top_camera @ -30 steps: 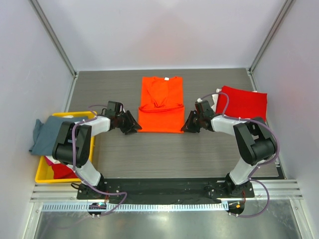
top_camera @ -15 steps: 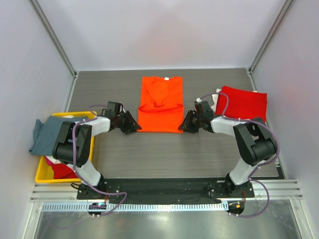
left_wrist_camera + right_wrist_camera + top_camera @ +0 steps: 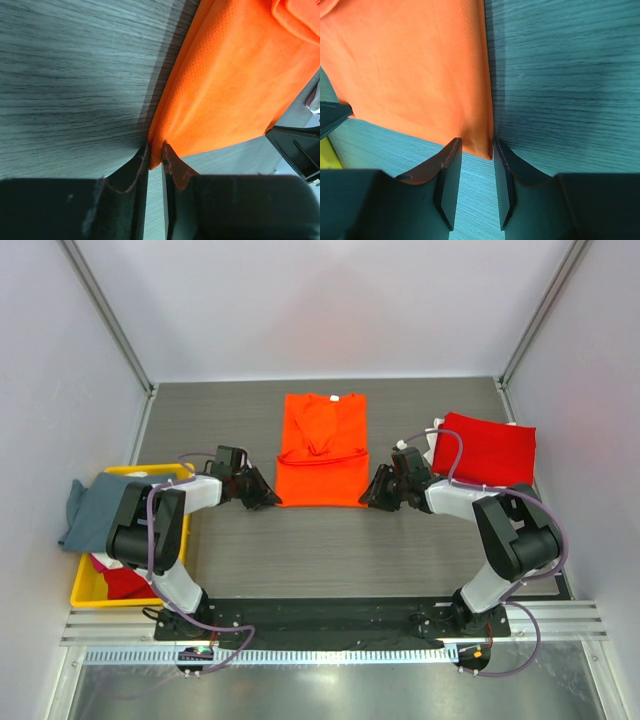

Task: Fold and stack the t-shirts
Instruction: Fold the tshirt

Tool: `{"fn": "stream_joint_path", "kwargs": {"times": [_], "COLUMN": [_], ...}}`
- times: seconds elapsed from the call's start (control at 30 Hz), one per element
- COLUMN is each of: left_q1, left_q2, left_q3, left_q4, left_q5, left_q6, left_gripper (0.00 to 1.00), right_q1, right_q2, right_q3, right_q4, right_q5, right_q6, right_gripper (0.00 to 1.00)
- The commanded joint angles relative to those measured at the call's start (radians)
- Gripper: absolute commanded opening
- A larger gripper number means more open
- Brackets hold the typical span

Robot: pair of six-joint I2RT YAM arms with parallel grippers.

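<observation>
The bright orange t-shirt [image 3: 320,455] lies partly folded in the middle of the table, collar at the far end. My left gripper [image 3: 272,500] sits low at its near left corner; in the left wrist view the jaws [image 3: 156,155] are pinched on that corner of the orange fabric [image 3: 235,85]. My right gripper [image 3: 370,498] is at the near right corner; in the right wrist view its jaws [image 3: 475,147] stand apart with the corner of the orange cloth [image 3: 410,65] between them. A deep red t-shirt [image 3: 487,445] lies folded at the right.
A yellow bin [image 3: 85,595] stands at the left edge with a grey-blue t-shirt [image 3: 90,510] draped over its far side and red cloth [image 3: 120,580] inside. A bit of white cloth [image 3: 437,430] shows beside the red t-shirt. Enclosure walls stand on three sides.
My right gripper has opened its jaws at the shirt's near right corner. My left gripper has stayed at the near left corner.
</observation>
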Motion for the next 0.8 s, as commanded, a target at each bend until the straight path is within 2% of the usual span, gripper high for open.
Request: {"fn": "stream_joint_path", "kwargs": {"times": [0.0,0.13,0.23,0.27,0.3,0.33,0.53,0.77], "left_q1": [-0.006,-0.006,-0.006,-0.004,-0.004,-0.004,-0.006,-0.015], "left_q2": [0.016,0.015,0.016,0.016,0.016,0.013,-0.028,-0.160], "left_q3": [-0.005,-0.005,-0.004,-0.002,-0.002,-0.002,-0.017,-0.074], "left_q4": [-0.013,-0.013,-0.013,-0.013,-0.014,-0.014,-0.024,-0.037], "left_q5": [-0.007,-0.007,-0.009,-0.007,-0.009,-0.010,-0.010,0.005], "left_q6": [0.010,0.010,0.010,0.010,0.010,0.010,0.012,0.009], "left_gripper": [0.16,0.13,0.10,0.08,0.03,0.00,0.00,0.00], "right_q1": [0.009,0.015,0.018,0.015,0.020,0.018,0.020,0.021], "right_q2": [-0.015,-0.007,0.013,0.016,0.019,0.016,-0.088,-0.217], "right_q3": [-0.027,-0.022,-0.009,-0.005,-0.002,-0.002,-0.048,-0.134], "right_q4": [-0.070,-0.069,-0.070,-0.072,-0.073,-0.075,-0.076,-0.067], "right_q5": [0.064,0.064,0.052,0.049,0.046,0.043,0.073,0.063], "right_q6": [-0.004,-0.004,-0.007,-0.010,-0.011,-0.013,-0.004,0.009], "right_gripper": [0.38,0.36,0.28,0.17,0.12,0.01,0.01,0.01]}}
